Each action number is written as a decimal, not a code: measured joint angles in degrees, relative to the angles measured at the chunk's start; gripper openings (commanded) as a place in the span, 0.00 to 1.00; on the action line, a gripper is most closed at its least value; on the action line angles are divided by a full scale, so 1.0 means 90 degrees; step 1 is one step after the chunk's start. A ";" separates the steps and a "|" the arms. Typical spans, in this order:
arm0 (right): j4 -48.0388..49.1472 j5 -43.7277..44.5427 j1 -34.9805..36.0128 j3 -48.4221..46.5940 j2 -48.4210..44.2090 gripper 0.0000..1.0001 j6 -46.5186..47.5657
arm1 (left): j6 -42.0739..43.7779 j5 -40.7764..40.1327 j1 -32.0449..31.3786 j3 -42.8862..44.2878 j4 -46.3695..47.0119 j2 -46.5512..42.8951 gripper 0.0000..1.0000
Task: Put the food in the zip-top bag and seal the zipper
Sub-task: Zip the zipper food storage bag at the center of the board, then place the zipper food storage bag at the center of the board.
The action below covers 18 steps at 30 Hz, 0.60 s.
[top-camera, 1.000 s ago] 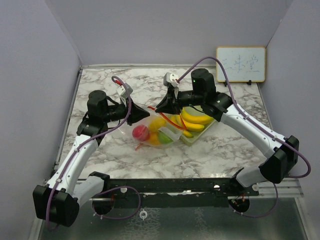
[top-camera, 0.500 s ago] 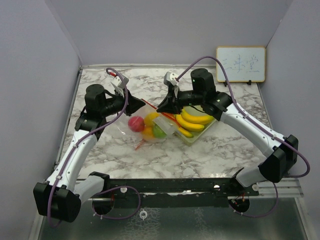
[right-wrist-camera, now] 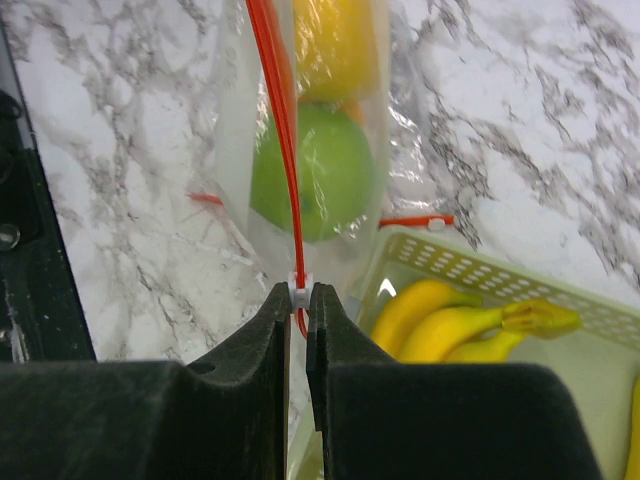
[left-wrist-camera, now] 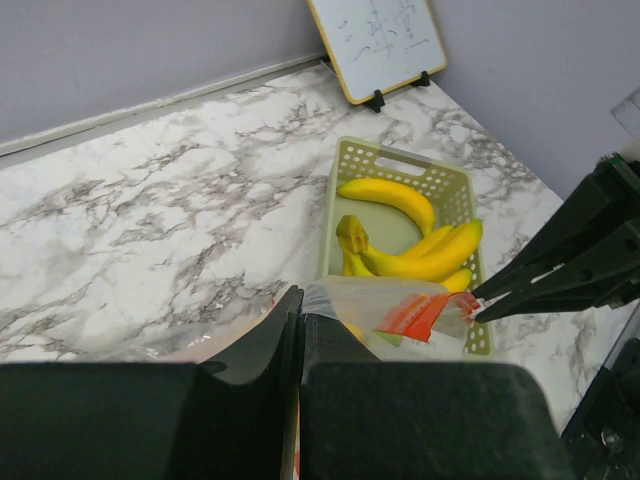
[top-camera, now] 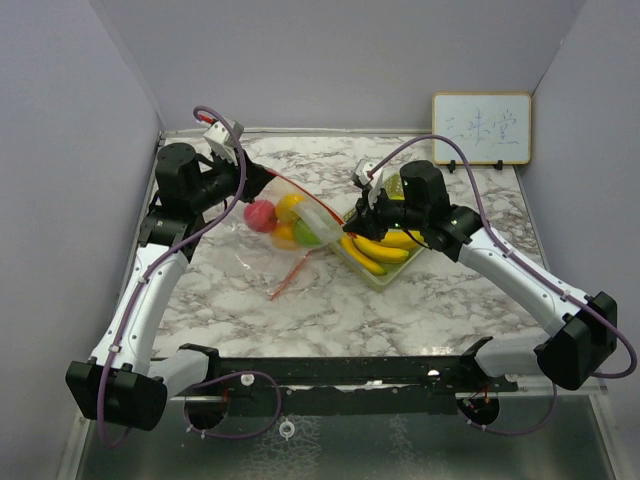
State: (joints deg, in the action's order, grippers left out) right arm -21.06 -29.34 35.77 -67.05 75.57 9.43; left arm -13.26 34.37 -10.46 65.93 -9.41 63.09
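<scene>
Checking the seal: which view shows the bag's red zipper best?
The right wrist view: the red zipper runs straight up from the right gripper, whose jaws pinch it. The top view shows only a thin red line; the left wrist view, a crumpled red patch.

- You get soft, even, fairly bright light from overhead in all three views.
- In the top view, the arms cast only faint shadows on the marble table (top-camera: 420, 300).
- In the right wrist view, pale sheen lies on the zip-top bag (right-wrist-camera: 330, 150), veiling the green apple (right-wrist-camera: 315, 175).
- The left gripper (left-wrist-camera: 301, 325) and right gripper (right-wrist-camera: 298, 300) fill the bottom of their wrist views as dark, nearly featureless, slightly soft masses.
</scene>
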 measured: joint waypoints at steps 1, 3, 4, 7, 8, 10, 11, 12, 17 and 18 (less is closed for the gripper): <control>-0.0017 0.0170 -0.0024 0.0102 -0.0024 0.02 -0.0032 | 0.0022 -0.0107 0.0015 0.0049 -0.0044 0.0061 0.00; -0.0056 0.0469 -0.0061 0.0175 -0.0036 0.02 -0.0083 | 0.0056 -0.0313 0.0053 0.0172 -0.0131 0.0192 0.00; -0.0070 0.0653 -0.0078 0.0180 -0.0036 0.02 -0.0104 | 0.0066 -0.0381 0.0080 0.0233 -0.0168 0.0250 0.00; -0.0146 0.1069 -0.0112 0.0177 -0.0034 0.09 -0.0160 | 0.0087 -0.0580 0.0158 0.0440 -0.0177 0.0454 0.00; -0.0158 0.1146 -0.0114 0.0177 -0.0032 0.23 -0.0180 | 0.0085 -0.0627 0.0175 0.0527 -0.0175 0.0529 0.00; -0.0189 0.1263 -0.0112 0.0080 -0.0002 0.33 -0.0240 | 0.0085 -0.0755 0.0177 0.0653 -0.0172 0.0665 0.00; -0.0204 0.1328 -0.0107 0.0005 0.0019 0.36 -0.0262 | 0.0090 -0.0882 0.0182 0.0690 -0.0155 0.0719 0.00; -0.0231 0.1370 -0.0109 -0.0066 0.0034 0.46 -0.0282 | 0.0092 -0.1073 0.0216 0.0738 -0.0146 0.0780 0.00; -0.0155 0.1547 -0.0143 -0.0359 0.0090 0.71 -0.0508 | 0.0085 -0.2081 0.0440 0.0806 -0.0041 0.0962 0.00; -0.0126 0.1549 -0.0148 -0.0398 0.0121 0.71 -0.0539 | 0.0083 -0.2305 0.0474 0.0806 -0.0034 0.0984 0.00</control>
State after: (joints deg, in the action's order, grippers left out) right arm -22.20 -15.40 34.44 -70.63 76.66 4.58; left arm -12.51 13.63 -6.20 73.19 -9.72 71.94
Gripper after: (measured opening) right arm 0.695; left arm 0.010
